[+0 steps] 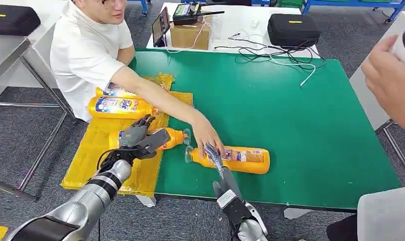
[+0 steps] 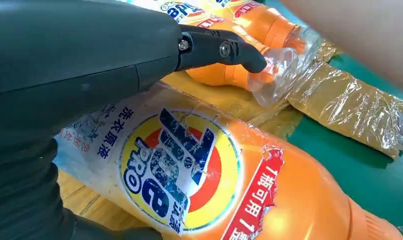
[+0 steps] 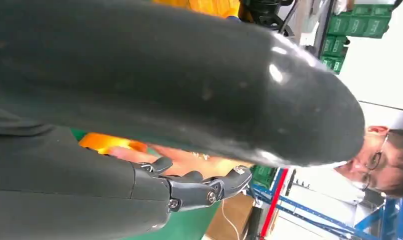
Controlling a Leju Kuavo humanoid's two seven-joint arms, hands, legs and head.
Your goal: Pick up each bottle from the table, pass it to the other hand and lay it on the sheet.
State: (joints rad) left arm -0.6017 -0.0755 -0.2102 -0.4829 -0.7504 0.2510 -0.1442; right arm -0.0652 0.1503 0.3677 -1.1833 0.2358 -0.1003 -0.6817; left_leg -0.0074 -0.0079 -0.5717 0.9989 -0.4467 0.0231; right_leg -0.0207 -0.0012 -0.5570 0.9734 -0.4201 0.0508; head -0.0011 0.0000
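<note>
An orange detergent bottle (image 1: 235,159) lies on its side on the green table (image 1: 311,125), and a person's hand (image 1: 206,134) rests on its neck end. My right hand (image 1: 213,154) reaches up to that bottle beside the person's hand, fingers (image 3: 199,187) loosely curved and holding nothing. On the yellow sheet (image 1: 90,150), another orange bottle (image 1: 174,137) lies under my left hand (image 1: 139,136), whose fingers are spread over it. Its label (image 2: 179,170) sits close below the palm and the thumb (image 2: 224,50) sticks out free. Two more bottles (image 1: 119,106) lie further back on the sheet.
The person in white sits at the table's left side, arm stretched across the sheet. Another person's hand (image 1: 391,75) holds a pale object at the right edge. A cardboard box (image 1: 189,34), black cases (image 1: 293,29) and cables (image 1: 286,59) lie on the white table beyond.
</note>
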